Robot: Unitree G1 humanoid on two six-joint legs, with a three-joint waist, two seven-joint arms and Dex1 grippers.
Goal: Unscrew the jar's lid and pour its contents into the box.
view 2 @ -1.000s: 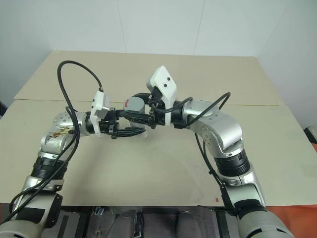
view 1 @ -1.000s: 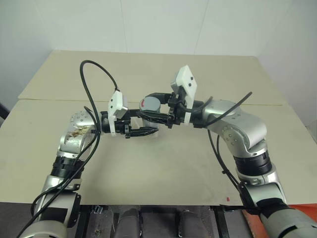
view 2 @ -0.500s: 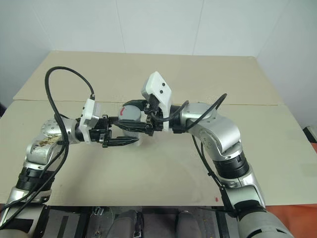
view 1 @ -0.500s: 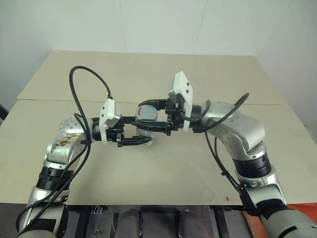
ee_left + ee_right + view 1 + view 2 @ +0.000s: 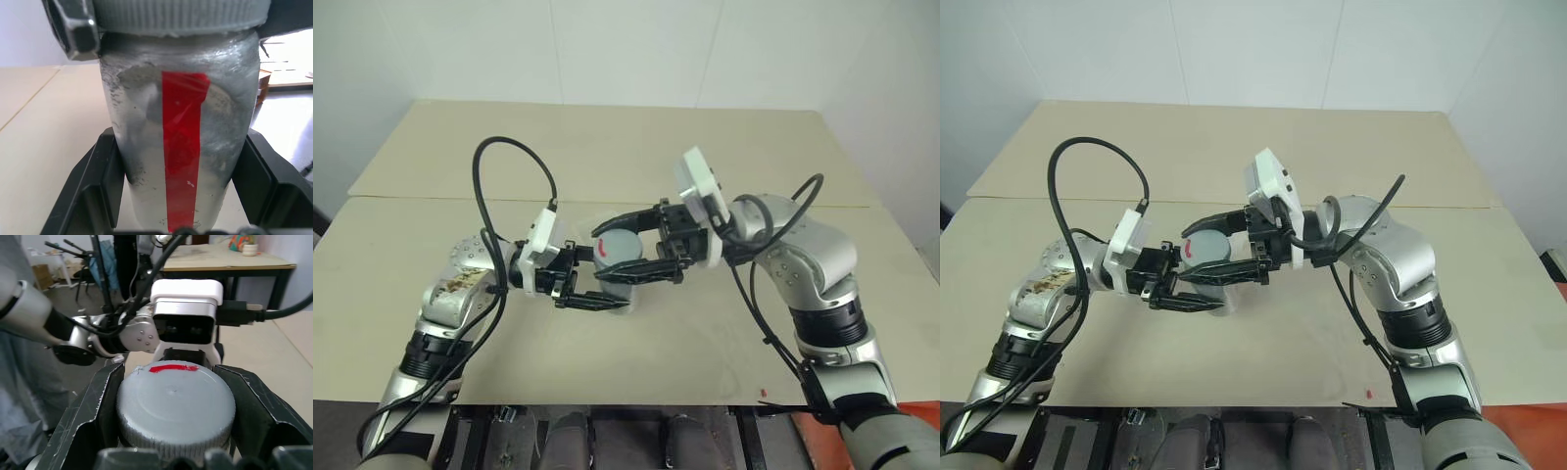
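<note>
The jar [image 5: 181, 147] is a dull silvery cylinder with a red stripe running along its side. It is held up off the surface [image 5: 705, 323], with the left claw [image 5: 597, 290] clamped around its body. The lid [image 5: 175, 412], grey and ribbed at the rim, is still on, with the right claw [image 5: 628, 247] closed on it.

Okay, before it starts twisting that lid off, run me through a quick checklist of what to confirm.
1. Left gripper shut on the jar body: ok.
2. Right gripper fingers on both sides of the lid: ok.
3. Lid on the jar: ok.
4. Jar upright: ok.
5. Right grip tight enough to turn the lid: cannot tell.
6. Box placed for the pour: cannot tell.
</note>
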